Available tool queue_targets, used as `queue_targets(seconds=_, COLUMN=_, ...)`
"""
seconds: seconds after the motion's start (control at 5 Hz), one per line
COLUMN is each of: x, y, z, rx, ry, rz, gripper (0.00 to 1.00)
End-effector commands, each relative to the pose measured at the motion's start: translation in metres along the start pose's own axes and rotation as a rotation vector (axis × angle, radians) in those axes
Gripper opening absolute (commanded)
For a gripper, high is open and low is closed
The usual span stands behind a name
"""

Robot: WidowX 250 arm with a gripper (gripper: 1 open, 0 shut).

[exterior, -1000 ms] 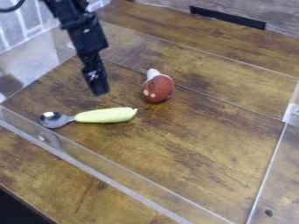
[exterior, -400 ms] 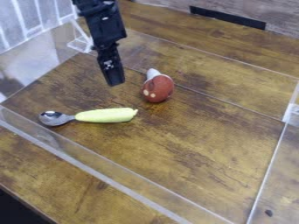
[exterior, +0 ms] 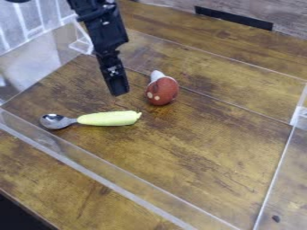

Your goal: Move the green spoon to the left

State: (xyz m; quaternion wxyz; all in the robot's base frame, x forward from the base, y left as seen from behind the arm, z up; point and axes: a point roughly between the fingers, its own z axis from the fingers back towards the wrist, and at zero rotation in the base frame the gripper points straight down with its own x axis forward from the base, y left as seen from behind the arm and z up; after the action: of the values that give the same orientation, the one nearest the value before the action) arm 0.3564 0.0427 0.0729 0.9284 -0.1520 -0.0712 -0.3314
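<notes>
- We see the green spoon (exterior: 96, 119) flat on the counter (exterior: 204, 144), nothing blocking it.
- A reddish-brown lump (exterior: 162, 90) sits nearby.
- The gripper (exterior: 117, 88) hangs above, empty; we cannot tell how wide its jaws stand.

Even, fairly bright light is falling on my table (exterior: 204, 135), no hard shadows showing. Pale glare is washing over the clear wall (exterior: 36, 54) at upper left and streaking along its front rim. The spoon (exterior: 93, 119) bowl is glinting. My gripper (exterior: 115, 83) is looking slightly soft. The whole frame is coming out low-res and grainy, edges mushy.
</notes>
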Motion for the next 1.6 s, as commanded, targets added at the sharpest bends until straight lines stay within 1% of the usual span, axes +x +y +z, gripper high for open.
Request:
queue_targets(seconds=0.0, x=0.018, y=-0.012, z=0.029, rx=0.098, ry=-0.078, rz=0.095, gripper=1.00)
queue_targets(seconds=0.2, x=0.013, y=-0.006, z=0.038, rx=0.101, ry=-0.056, rz=0.128, gripper=1.00)
queue_targets(seconds=0.4, x=0.004, y=0.002, z=0.045, rx=0.113, ry=-0.033, rz=0.144, gripper=1.00)
queue_targets(seconds=0.6, x=-0.013, y=0.013, z=0.054, rx=0.134, ry=-0.024, rz=0.188, gripper=1.00)
queue_targets(seconds=0.8, x=-0.027, y=0.024, z=0.058, rx=0.142, ry=-0.031, rz=0.240, gripper=1.00)
queue_targets(seconds=1.0, x=-0.033, y=0.023, z=0.060, rx=0.144, ry=-0.029, rz=0.279, gripper=1.00)
queue_targets(seconds=1.4, x=-0.027, y=0.025, z=0.053, rx=0.124, ry=0.003, rz=0.195, gripper=1.00)
